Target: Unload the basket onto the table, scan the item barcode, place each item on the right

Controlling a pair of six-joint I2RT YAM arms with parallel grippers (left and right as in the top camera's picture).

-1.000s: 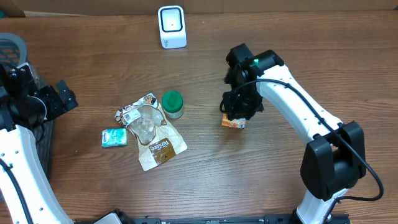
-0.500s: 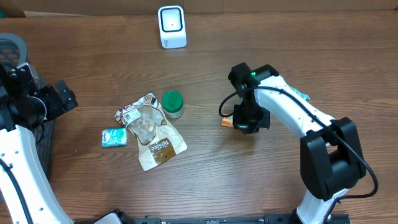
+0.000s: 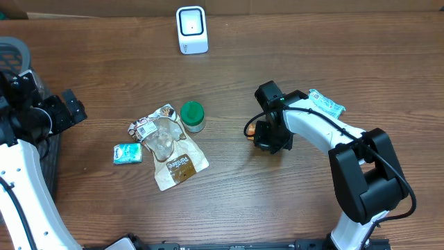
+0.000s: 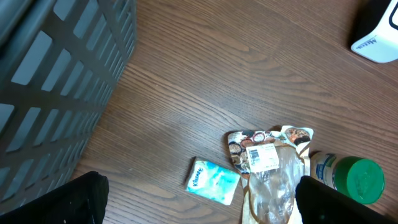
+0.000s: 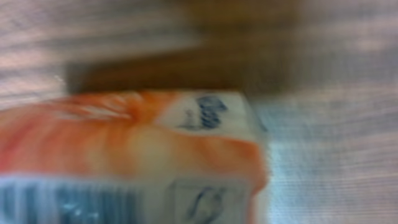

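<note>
**Box** (image 3: 249,134). Small, orange and white. Pinched in the right tool (image 3: 269,135), whose jaws are pressed together on it. It sits just above the desk (image 3: 229,201). From overhead only an orange sliver shows at the tool's left side; the rest is hidden under the wrist, so its long axis cannot be told there. In the right wrist view the box (image 5: 137,143) fills the lower left of the frame, lying crosswise. A striped patch (image 5: 62,199) low on the left is likely the barcode, but it is too blurred to be sure. That face looks toward the wrist camera.

**Scanner** (image 3: 192,30). White, upright, dark window visible from above. It stands ahead and to the left of the right tool, well apart, with bare desk between. Judgement: the move needs a carry forward and left, with the striped face turned toward the window.

**Jar** (image 3: 192,116), **pouch** (image 3: 170,149), **tissue pack** (image 3: 127,153). Clustered to the left of the right tool, clear of a straight path to the scanner.

**Packet** (image 3: 326,103). To the right of the right tool, beside its arm.

**Left tool** (image 3: 69,107). Jaws spread wide and holding nothing, beside the basket (image 4: 62,74). It is no nearer the scanner than the right tool.
</note>
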